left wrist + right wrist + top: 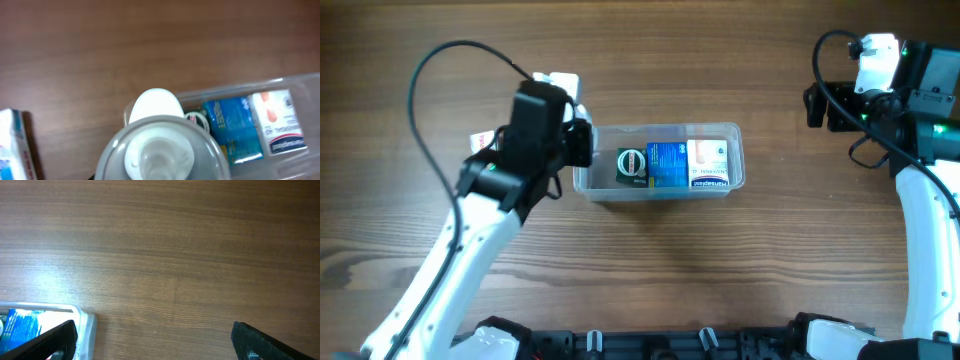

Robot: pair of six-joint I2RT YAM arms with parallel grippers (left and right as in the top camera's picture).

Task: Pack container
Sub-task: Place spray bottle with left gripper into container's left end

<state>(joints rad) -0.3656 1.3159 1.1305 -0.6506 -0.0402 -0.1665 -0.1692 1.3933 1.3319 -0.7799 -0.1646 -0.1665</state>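
The container (732, 133) is a clear tub in the middle of the table. It holds a dark green box (632, 165), a blue box (667, 165) and a white box (710, 163). My left gripper (578, 140) hangs at the tub's left end. In the left wrist view a white and clear round plastic item (159, 147) fills the jaw area and hides the fingers, above the container's left end (300, 80). My right gripper (155, 345) is open and empty over bare wood to the right of the container (85, 322); it shows in the overhead view (815, 105) too.
A small white, blue and red box (480, 140) lies on the table left of the tub, partly under my left arm, and appears in the left wrist view (12, 145). Black cables loop off both arms.
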